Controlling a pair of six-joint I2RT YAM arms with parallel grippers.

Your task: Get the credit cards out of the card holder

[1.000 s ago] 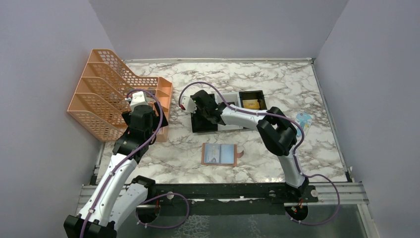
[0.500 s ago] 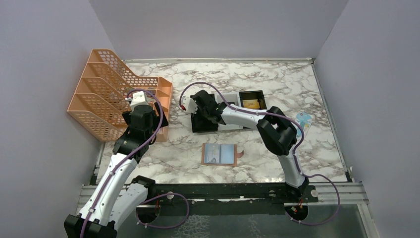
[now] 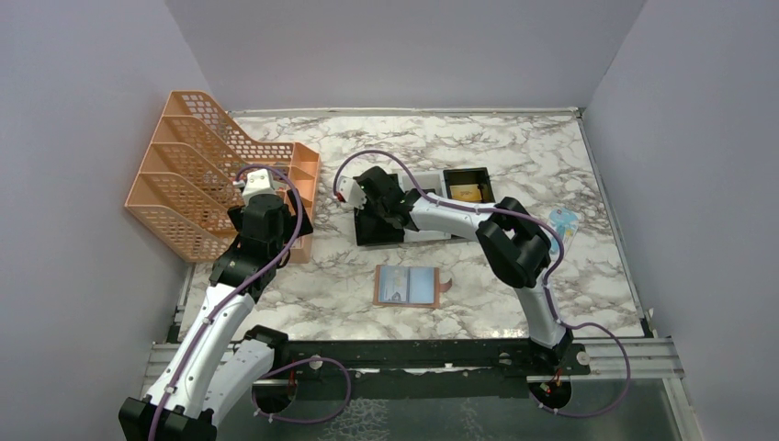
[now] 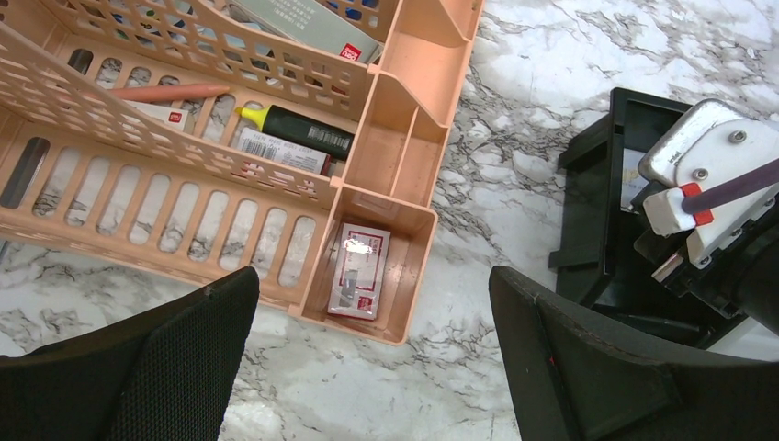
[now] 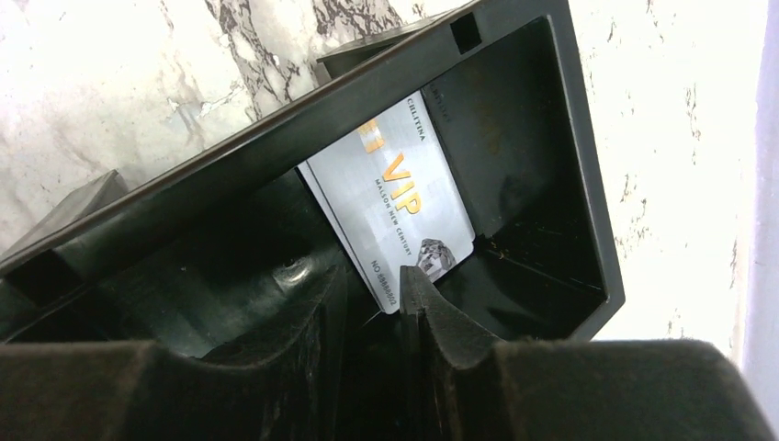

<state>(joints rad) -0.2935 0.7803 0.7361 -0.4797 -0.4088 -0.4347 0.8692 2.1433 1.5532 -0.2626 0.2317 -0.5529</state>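
Observation:
The tan card holder [image 3: 407, 286] lies open on the marble, light-blue lining up, apart from both arms. My right gripper [image 3: 370, 208] reaches down into the left compartment of the black-and-white tray [image 3: 466, 171]. In the right wrist view the jaws [image 5: 377, 285] stand a narrow gap apart, with the corner of a greyish-silver VIP credit card [image 5: 395, 197] between them; the card leans on the compartment floor. A dark flat rectangle [image 5: 478, 138], perhaps the black card, lies beside it. My left gripper [image 4: 372, 285] is open and empty, hovering by the orange organiser.
An orange mesh desk organiser [image 3: 197, 175] holding pens, a highlighter [image 4: 294, 130] and a staple box [image 4: 358, 268] stands at the back left. The tray's right compartment holds a yellow item [image 3: 466, 192]. A blue-white packet [image 3: 563, 223] lies at the right edge.
My right gripper has shifted very slightly inside the tray compartment. The left arm and the card holder have not moved.

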